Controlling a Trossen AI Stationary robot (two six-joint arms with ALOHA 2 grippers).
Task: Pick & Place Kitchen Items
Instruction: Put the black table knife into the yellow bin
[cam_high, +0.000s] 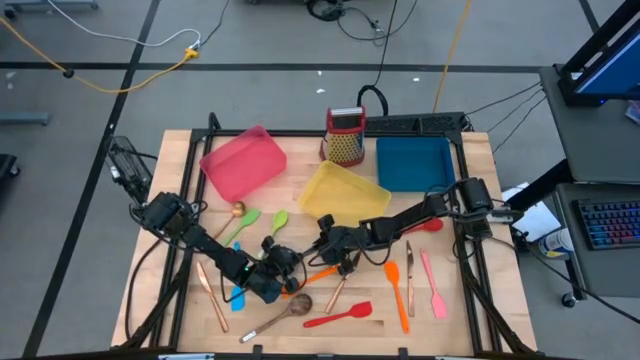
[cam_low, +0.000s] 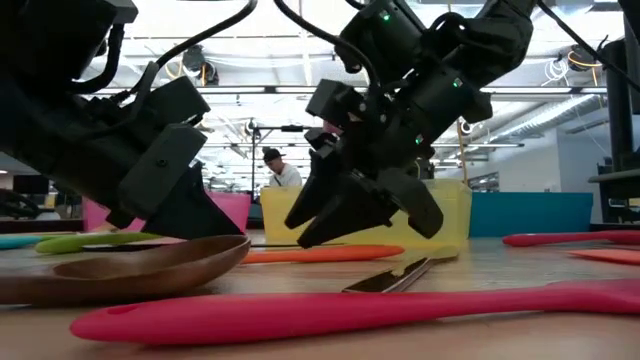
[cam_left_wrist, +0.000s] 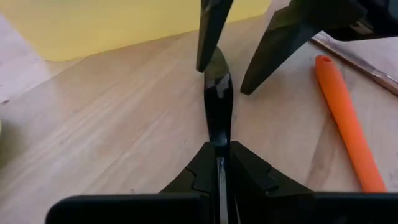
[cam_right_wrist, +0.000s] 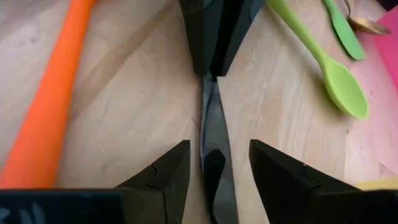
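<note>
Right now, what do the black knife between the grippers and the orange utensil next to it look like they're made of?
Black knife, pinched by the left gripper: looks like glossy hard plastic or coated metal; it mirrors light sharply, so I can't say which. Orange utensil: likely silicone, with a matte, evenly coloured, rounded surface and no glare. The right gripper straddles the knife, fingers open.

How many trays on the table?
3: pink tray on the left, yellow tray in the middle, blue tray on the right. None seem hidden.

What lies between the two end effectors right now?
A slim black knife: left end effector shut on one end, right end effector open around the other, per wrist views.
</note>
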